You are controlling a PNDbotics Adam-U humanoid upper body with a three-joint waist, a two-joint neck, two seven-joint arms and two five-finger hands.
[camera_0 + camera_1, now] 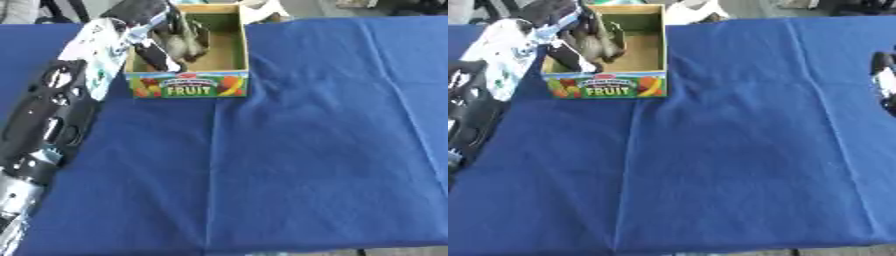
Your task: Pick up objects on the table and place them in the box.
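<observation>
A cardboard box (229,55) with a colourful "FRUIT" label on its front stands at the far left of the blue cloth. My left arm (52,110) runs up from the lower left, and my left hand (171,42) reaches down inside the box over its left half. A dark grey shape sits at the hand inside the box; I cannot make out whether it is a separate thing. Only a sliver of my right hand (883,75) shows at the right edge of the right eye view, above the cloth.
The blue cloth (306,150) covers the whole table, with creases running down its middle. A white thing (262,10) lies beyond the box at the far edge. The table's near edge shows along the bottom.
</observation>
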